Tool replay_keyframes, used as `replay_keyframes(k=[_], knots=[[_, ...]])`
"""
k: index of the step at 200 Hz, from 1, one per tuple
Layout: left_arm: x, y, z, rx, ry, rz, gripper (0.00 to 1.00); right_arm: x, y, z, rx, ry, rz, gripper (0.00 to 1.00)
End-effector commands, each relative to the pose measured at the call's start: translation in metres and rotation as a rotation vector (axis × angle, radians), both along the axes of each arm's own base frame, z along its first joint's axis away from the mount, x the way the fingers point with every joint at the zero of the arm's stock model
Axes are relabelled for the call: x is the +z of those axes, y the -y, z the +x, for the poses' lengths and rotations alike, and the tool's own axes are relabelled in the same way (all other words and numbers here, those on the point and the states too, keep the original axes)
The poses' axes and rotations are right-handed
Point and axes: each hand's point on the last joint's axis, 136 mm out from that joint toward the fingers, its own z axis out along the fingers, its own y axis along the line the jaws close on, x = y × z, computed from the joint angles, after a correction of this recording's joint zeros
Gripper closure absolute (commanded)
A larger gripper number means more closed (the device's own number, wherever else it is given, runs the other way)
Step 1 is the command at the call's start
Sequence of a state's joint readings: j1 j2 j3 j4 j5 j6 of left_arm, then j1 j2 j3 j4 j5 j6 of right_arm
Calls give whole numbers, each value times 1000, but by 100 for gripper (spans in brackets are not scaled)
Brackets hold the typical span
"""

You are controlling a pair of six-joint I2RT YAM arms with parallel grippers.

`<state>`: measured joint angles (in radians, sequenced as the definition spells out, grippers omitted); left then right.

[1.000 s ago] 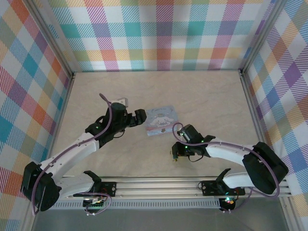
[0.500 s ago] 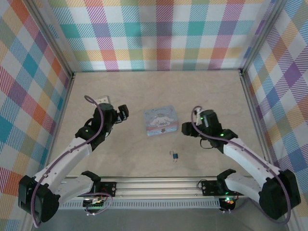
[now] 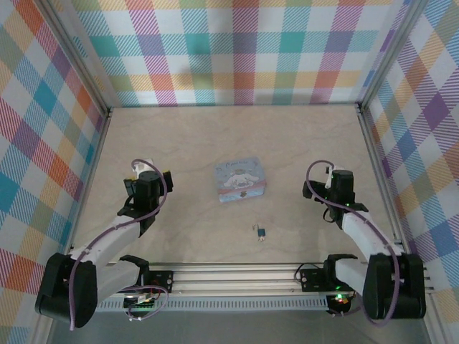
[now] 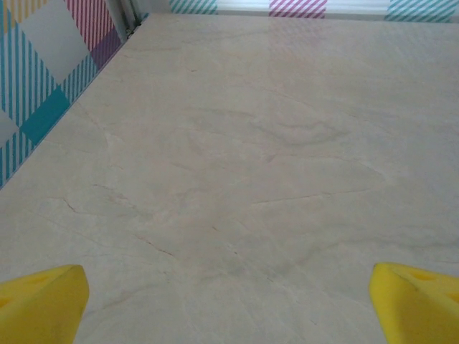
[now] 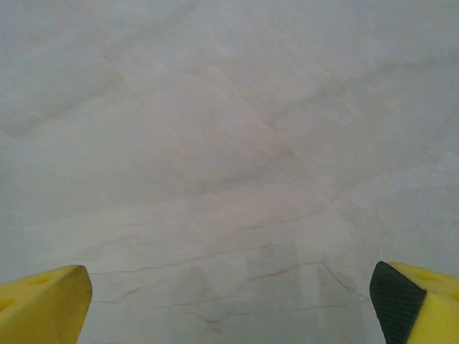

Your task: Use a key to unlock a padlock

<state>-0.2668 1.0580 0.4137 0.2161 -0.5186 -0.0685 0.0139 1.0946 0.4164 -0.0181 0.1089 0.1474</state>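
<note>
Left edge: the plaid left wall [image 3: 50, 143] meets the table [image 3: 215, 136] along a metal strip. The left gripper [image 3: 148, 174] sits near that wall, over bare table. In the left wrist view its yellow fingertips [image 4: 39, 304] sit at the two bottom corners, so I read the jaws as spread wide with nothing between them. Ahead of it the slab runs clear up to the far-left corner.

Centre: the light-blue tin [image 3: 241, 180] with a cartoon print lies flat, lid side up. I cannot see what is inside it. There is open table on all sides of it, and both grippers are well apart from it.

The padlock [image 3: 261, 231] lies on the table nearer to me than the tin and slightly to its right, between the tin and the rail [image 3: 237, 276] that carries the arm bases. Nothing touches it. It is too small for me to tell the key from the lock or how the shackle stands.

Right: the right gripper [image 3: 337, 179] is over bare table, well to the right of the tin and near the right wall [image 3: 416, 143]. In the right wrist view its fingertips [image 5: 43, 304] are at the bottom corners, so the jaws are wide and hold nothing.

Surface: pale marbled slab with faint veins, and plaid panels on three sides.
</note>
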Motion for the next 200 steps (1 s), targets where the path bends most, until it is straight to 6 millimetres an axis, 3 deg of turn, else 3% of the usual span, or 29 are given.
replay_keyframes(k=[1, 81, 139, 178, 200], knots=[[7, 0, 12, -44, 78, 5, 0, 21, 2, 29, 36, 145, -27, 0], [-9, 13, 36, -154, 133, -39, 0, 57, -8, 69, 120, 485, 19, 0], [-23, 18, 50, -216, 145, -28, 0, 35, -9, 78, 142, 545, 3, 0], [-47, 20, 56, -240, 131, -46, 0, 26, -8, 93, 137, 427, 10, 0], [-50, 19, 60, -243, 101, -58, 0, 25, -9, 94, 138, 426, 1, 0]])
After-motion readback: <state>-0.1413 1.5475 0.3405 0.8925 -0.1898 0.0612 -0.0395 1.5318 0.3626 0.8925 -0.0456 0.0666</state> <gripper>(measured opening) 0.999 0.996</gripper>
